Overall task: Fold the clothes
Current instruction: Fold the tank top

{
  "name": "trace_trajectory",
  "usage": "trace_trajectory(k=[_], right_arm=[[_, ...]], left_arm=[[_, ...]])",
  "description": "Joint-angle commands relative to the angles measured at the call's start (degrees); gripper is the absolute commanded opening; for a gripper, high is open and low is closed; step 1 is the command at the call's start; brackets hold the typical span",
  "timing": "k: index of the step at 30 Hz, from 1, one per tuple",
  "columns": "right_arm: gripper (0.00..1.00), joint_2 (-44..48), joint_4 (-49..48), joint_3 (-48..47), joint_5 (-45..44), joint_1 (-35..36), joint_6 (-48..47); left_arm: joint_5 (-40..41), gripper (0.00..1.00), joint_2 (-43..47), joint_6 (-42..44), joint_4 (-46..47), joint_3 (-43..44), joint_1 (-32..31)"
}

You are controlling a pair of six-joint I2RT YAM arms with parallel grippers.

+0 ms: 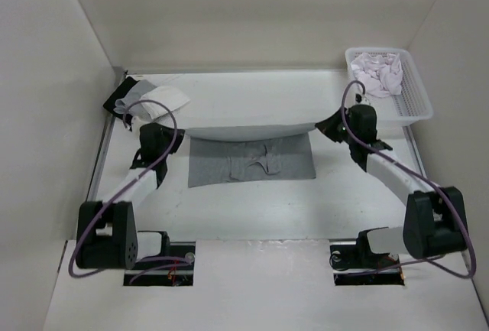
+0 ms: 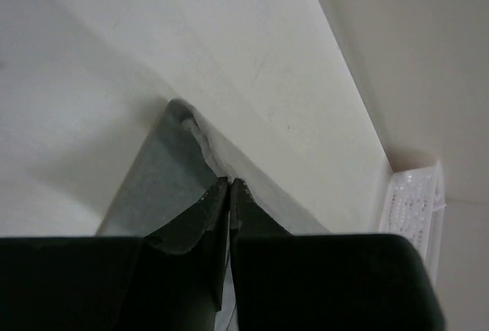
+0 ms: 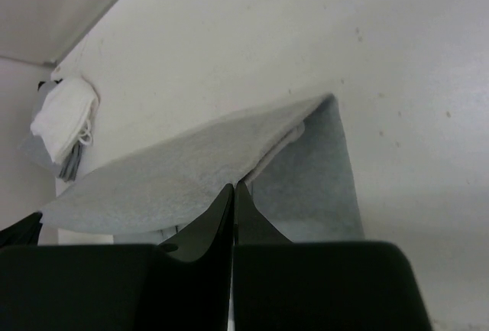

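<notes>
The clothes (image 1: 252,164), a heather-grey T-shirt, lie spread in the middle of the table, with the far edge (image 1: 252,127) lifted into a taut pale band. My left gripper (image 1: 179,130) is shut on that edge at its left corner. In the left wrist view the fingertips (image 2: 230,183) pinch the hem while the clothes (image 2: 157,182) hang below. My right gripper (image 1: 324,124) is shut on the right corner. The right wrist view shows its tips (image 3: 234,186) closed on the raised layer of the clothes (image 3: 168,182), above the part still lying flat (image 3: 321,186).
A white basket (image 1: 416,102) holding a white-lilac garment (image 1: 379,71) stands at the back right; it also shows in the left wrist view (image 2: 416,201). A small black, grey and white cloth pile (image 1: 149,98) lies at the back left (image 3: 65,121). Walls enclose the table.
</notes>
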State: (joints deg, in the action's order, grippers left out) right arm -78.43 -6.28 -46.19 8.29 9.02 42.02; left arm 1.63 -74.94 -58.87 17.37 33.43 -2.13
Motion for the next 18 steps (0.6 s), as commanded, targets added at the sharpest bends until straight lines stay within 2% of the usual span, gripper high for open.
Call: trace_trajectory(k=[1,5,10,15,18], right_arm=[[0.01,6.78,-6.37,7.93,-1.79,0.43,0.96],[0.01,16.1,-6.29,16.91,-1.97,0.43,1.92],[0.01,25.33,-2.69,24.38,-2.58,1.22,3.59],[0.01,30.09,-1.89,32.21,-3.11,0.61,8.51],[0.09,29.48,-2.33,34.15,-3.2,0.61,9.4]], left_arm=[[-2.06,0.01,9.08,-1.16,4.52,-6.95,1.03],[-6.1,0.01,21.91,-0.63,-0.3,-13.91,2.87],[-8.04,0.01,35.36,0.95,-10.49,-17.43,3.67],[-7.79,0.04,43.02,1.57,-17.97,-22.52,2.27],[-7.78,0.09,43.74,1.57,-19.91,-24.9,3.93]])
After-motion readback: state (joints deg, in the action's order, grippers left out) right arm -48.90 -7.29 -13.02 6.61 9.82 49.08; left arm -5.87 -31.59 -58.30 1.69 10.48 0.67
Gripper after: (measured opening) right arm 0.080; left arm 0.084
